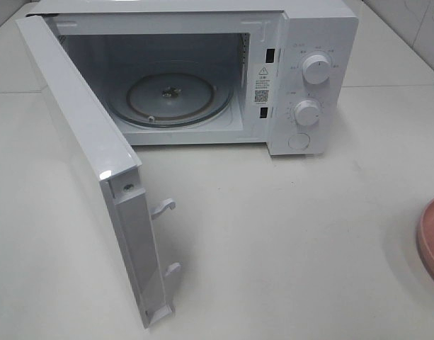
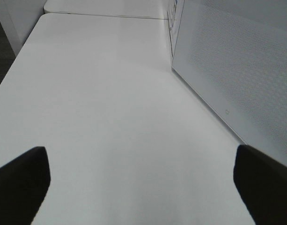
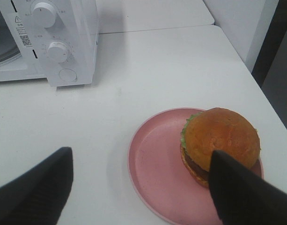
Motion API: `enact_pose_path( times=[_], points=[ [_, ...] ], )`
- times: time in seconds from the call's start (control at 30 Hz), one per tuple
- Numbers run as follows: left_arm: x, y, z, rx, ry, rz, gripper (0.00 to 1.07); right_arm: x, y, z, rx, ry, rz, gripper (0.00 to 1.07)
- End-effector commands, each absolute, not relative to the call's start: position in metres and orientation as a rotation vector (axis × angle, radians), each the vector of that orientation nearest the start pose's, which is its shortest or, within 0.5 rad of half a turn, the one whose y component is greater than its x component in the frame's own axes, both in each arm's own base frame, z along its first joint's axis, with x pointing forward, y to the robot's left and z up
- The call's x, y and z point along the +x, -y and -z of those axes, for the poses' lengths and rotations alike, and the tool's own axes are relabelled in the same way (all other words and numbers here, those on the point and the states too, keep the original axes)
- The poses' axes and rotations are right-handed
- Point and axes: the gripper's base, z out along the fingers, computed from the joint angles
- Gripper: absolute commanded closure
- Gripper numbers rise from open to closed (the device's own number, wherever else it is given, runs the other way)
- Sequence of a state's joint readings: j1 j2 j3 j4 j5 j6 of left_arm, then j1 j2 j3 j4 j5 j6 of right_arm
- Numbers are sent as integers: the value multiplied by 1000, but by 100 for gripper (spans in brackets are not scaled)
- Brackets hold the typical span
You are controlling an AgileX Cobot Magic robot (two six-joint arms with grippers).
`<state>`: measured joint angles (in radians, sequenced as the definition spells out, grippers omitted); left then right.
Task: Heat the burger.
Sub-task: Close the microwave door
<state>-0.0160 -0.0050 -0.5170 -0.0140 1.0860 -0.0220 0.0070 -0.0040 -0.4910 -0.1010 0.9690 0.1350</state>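
Observation:
The burger (image 3: 220,143), with a brown domed bun, dark filling and green at its edge, sits on the round pink plate (image 3: 155,168) in the right wrist view. My right gripper (image 3: 143,192) is open above the plate, one finger (image 3: 246,192) in front of the burger and the other finger (image 3: 35,190) over the table. In the high view only the plate's edge (image 1: 432,237) shows at the right border and the burger is out of view. The white microwave (image 1: 309,71) stands open with its glass turntable (image 1: 167,95) bare. My left gripper (image 2: 141,187) is open over bare table beside the microwave door (image 2: 237,79).
The microwave door (image 1: 96,149) swings out to the front left, with two latch hooks (image 1: 163,207) on its edge. Two dials (image 1: 316,69) and a button are on the right panel. The table's right edge (image 3: 255,79) is near the plate.

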Motion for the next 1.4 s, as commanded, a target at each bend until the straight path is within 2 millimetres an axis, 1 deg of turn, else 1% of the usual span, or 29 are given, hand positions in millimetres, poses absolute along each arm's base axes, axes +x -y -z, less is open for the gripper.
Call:
enact_pose_path(
  times=[0.03, 0.13, 0.17, 0.2, 0.23, 0.27, 0.3, 0.33, 0.37, 0.4, 0.47, 0.5, 0.53, 0.57, 0.6, 0.63, 0.7, 0.73, 0.83, 0.9, 0.93, 1.0, 1.1, 1.17, 1.2, 1.23, 1.3, 1.33, 1.4],
  points=[
    [-9, 1, -281, -9, -2026, 40, 7, -5, 7, -283, 119, -1919, 27, 31],
    [-10, 1, -284, -17, -2009, 45, 11, -5, 7, -283, 119, -1919, 27, 31],
    [-10, 1, -289, -33, -1972, 52, 17, -5, 7, -283, 119, -1919, 27, 31],
    [-10, -1, -295, -42, -1921, 44, 28, -5, 7, -283, 119, -1919, 27, 31],
    [-10, -1, -295, -42, -1921, 44, 28, -5, 7, -283, 119, -1919, 27, 31],
    [-9, -1, -297, -42, -1896, 38, 33, -5, 7, -283, 119, -1919, 27, 31],
    [-9, -1, -297, -42, -1896, 38, 33, -5, 7, -283, 119, -1919, 27, 31],
    [-7, -1, -303, -40, -1833, 35, 46, -5, 7, -283, 119, -1919, 27, 31],
    [-6, -1, -305, -39, -1801, 36, 54, -5, 7, -283, 119, -1919, 27, 31],
    [-6, -1, -305, -39, -1801, 36, 54, -5, 7, -283, 119, -1919, 27, 31],
    [2, -1, -307, -32, -1708, 35, 83, -5, 7, -283, 120, -1919, 26, 31],
    [2, -1, -307, -32, -1708, 35, 83, -5, 7, -283, 120, -1919, 26, 31],
    [6, -1, -306, -31, -1695, 36, 90, -5, 7, -283, 120, -1919, 26, 31],
    [14, -1, -304, -30, -1672, 36, 100, -5, 7, -283, 120, -1919, 26, 31],
    [14, -1, -304, -30, -1672, 36, 100, -5, 7, -283, 120, -1919, 26, 31],
    [25, 0, -301, -29, -1658, 38, 107, -5, 7, -283, 120, -1919, 26, 31],
    [30, 0, -300, -28, -1659, 38, 107, -5, 7, -283, 120, -1919, 26, 31],
    [41, 0, -298, -27, -1646, 39, 107, -5, 7, -283, 120, -1919, 26, 31],
    [47, 0, -298, -26, -1637, 39, 107, -5, 7, -283, 120, -1919, 26, 31],
    [71, 1, -297, -23, -1597, 42, 107, -5, 7, -283, 120, -1919, 26, 31],
    [71, 1, -297, -23, -1597, 42, 107, -5, 7, -283, 120, -1919, 26, 31],
    [91, 1, -293, -21, -1588, 43, 107, -5, 7, -283, 120, -1919, 26, 31],
    [97, 1, -293, -21, -1583, 44, 107, -5, 7, -283, 120, -1919, 26, 31],
    [120, 2, -291, -14, -1572, 41, 107, -5, 7, -283, 120, -1919, 26, 31],
    [120, 2, -291, -14, -1572, 41, 107, -5, 7, -283, 120, -1919, 26, 31],
    [133, 3, -288, 2, -1575, 33, 107, -5, 7, -283, 120, -1919, 26, 31],
    [139, 3, -285, 15, -1569, 28, 107, -5, 7, -283, 120, -1919, 26, 31],
    [150, 5, -280, 46, -1549, 19, 107, -5, 7, -283, 120, -1919, 26, 31],
    [155, 6, -277, 64, -1539, 17, 107, -5, 7, -283, 120, -1919, 26, 31]
  ],
)
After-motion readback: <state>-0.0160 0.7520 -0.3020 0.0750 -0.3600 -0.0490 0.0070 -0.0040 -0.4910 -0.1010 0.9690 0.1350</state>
